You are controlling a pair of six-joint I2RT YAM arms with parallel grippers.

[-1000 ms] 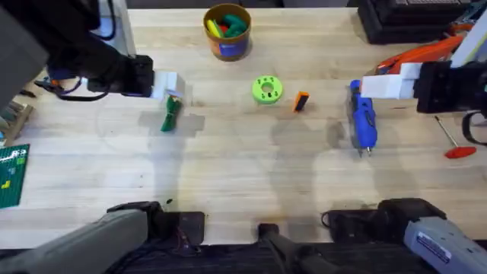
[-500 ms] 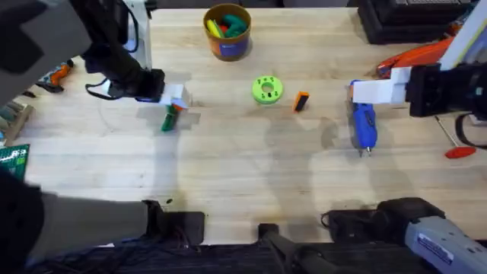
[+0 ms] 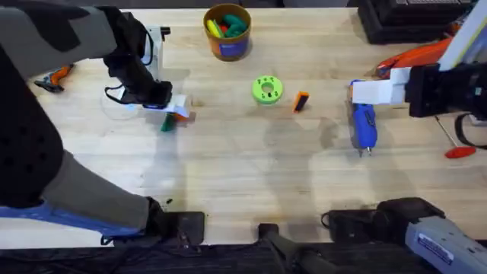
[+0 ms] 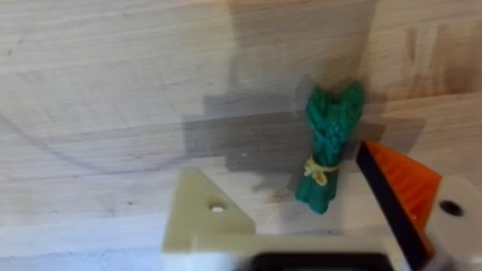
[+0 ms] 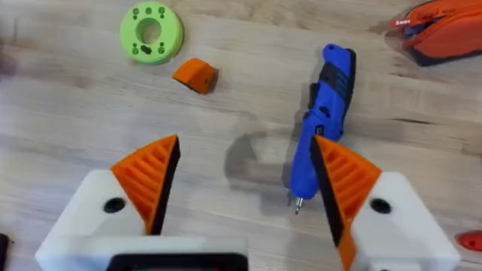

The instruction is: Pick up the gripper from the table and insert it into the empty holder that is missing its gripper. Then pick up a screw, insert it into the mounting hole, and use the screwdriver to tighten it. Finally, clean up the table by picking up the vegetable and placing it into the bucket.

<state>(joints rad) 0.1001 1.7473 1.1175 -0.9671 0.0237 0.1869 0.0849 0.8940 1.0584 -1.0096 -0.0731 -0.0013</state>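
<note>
One small dark-green vegetable (image 4: 329, 147) lies flat on the wooden table (image 3: 228, 175), toward its left side and nearer the far edge than the near one. It is a slim toy bundle, pinched in the middle by a yellowish tie. It is probably light and a little soft, so it should squeeze slightly and not slip; the tied waist looks like the best place to take hold.

The left gripper (image 4: 316, 226) hangs right over it with its fingers spread wide, the vegetable lying in the gap between them. One side is a bare white holder (image 4: 199, 218) with an empty screw hole and no orange pad; the other side has its orange ribbed pad. With one pad missing, the grip may be less sure.

The bucket (image 3: 227, 32), yellow-orange with a blue band, stands by the far edge near the middle and already holds toy pieces. A lime-green disc (image 3: 266, 89) and the loose orange gripper (image 3: 301, 100) pad lie between the vegetable and the right arm.

The right gripper (image 5: 245, 177) hovers over the blue screwdriver (image 5: 320, 132) toward the table's right side, fingers well apart, holding nothing. Nothing blocks the vegetable itself.
</note>
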